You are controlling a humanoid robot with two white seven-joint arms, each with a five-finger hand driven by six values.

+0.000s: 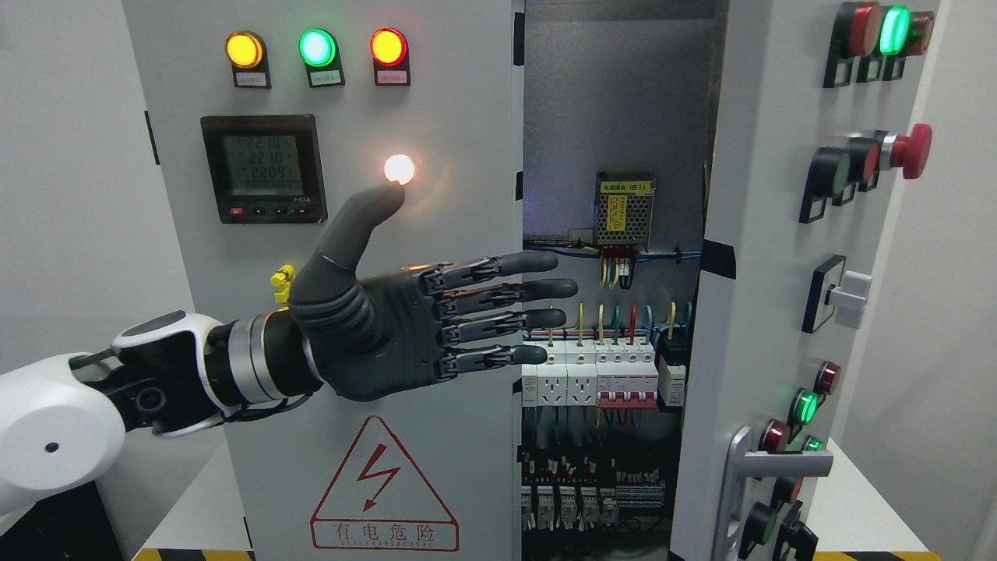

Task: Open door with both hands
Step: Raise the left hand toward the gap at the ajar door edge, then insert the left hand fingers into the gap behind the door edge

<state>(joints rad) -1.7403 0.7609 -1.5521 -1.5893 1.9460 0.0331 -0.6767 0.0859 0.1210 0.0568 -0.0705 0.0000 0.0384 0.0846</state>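
Right-hand grey metal cabinet door [767, 312] with its silver lever handle [779, 466] swung open toward us; left grey panel door [436, 312] looks shut. We judge task about half done, right-hand door still to be opened wider. Cabinet interior [615, 117] holds white breaker row [592, 374], mesh-cased power supply [625, 209], coloured wiring. Left hand [436, 319] flat, fingers extended at left leaf's free edge, holding nothing. Right hand not seen.
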